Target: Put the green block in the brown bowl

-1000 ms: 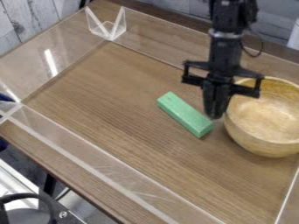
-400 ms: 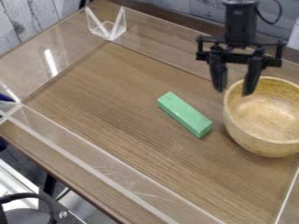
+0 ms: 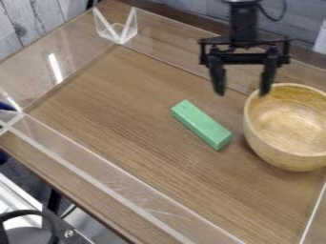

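One green block point(image 3: 203, 125) and one brown bowl point(image 3: 289, 125) are seen on the wooden table point(image 3: 114, 124). The block lies flat just left of the bowl, outside it. The claw point(image 3: 243, 89) is held spread wide above the far side, empty, touching nothing.

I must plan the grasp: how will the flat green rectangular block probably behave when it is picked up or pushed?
The flat green rectangular block looks solid, so probably stiff. Lying flat on the wooden table, it should slide, not roll or tip.
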`<state>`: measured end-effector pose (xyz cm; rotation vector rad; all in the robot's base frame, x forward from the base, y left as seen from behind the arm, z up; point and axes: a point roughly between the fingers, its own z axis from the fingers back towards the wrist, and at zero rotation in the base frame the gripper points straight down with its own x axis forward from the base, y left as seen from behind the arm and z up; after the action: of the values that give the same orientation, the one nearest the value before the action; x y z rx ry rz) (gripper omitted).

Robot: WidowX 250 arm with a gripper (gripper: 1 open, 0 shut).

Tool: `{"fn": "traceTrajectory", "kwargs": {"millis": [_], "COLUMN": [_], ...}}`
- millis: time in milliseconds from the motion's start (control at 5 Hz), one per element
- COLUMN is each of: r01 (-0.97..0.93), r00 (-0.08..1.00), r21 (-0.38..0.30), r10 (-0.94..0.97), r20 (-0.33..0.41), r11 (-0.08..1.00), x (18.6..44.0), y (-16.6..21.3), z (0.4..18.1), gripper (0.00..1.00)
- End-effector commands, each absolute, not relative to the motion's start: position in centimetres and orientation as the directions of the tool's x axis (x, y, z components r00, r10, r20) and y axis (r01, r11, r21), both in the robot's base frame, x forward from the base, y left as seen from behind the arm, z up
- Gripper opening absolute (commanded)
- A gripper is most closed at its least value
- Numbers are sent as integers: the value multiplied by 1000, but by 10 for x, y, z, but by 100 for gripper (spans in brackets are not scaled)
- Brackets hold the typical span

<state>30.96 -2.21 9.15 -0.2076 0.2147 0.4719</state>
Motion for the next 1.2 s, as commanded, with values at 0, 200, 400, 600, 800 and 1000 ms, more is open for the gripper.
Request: {"fn": "traceTrajectory", "kwargs": {"millis": [0,200,400,600,800,1000], "r01": [-572,-649,-684,-649,-629,-657], "r00": [812,750,712,741,756,734], "r21": [-115,-63,-8,8,18,20], "r10": [541,623,666,635,616,646], "r20": [-219,-224,-223,-220,-223,-211], "r11": [812,758,729,760,777,754], "x": [311,311,311,306,303,303], "y": [-9,-6,-7,-16,-24,-31], "z": [94,80,63,59,60,55], "gripper": [100,100,100,100,100,100]}}
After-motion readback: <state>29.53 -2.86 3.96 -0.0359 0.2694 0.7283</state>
